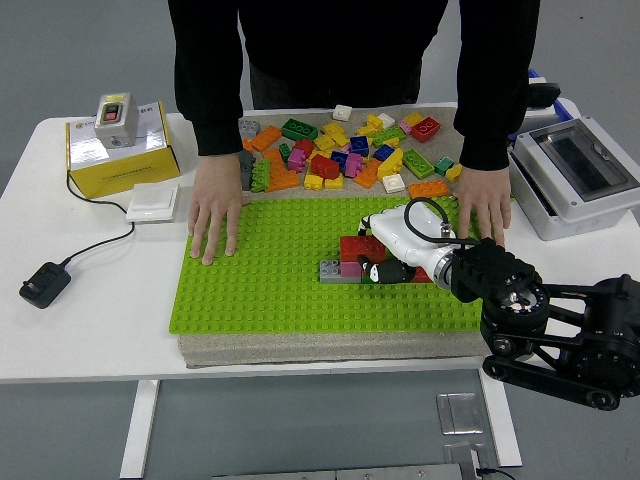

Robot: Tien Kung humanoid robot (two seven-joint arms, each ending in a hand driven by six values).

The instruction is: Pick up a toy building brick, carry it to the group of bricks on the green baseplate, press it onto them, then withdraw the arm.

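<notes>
Bright, even, sharp, soft shadows

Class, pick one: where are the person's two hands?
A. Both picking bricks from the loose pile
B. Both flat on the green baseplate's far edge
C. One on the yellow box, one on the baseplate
B: the person's hands press palm-down on the green baseplate.

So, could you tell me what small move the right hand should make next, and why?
Probably press straight down. The right hand sits over the group of bricks on the green baseplate, its fingers low against the red bricks, and the person's hands lie flat on the plate, steadying it. Whether a brick is seated yet is hidden, so pressing before withdrawing seems safest.
</notes>
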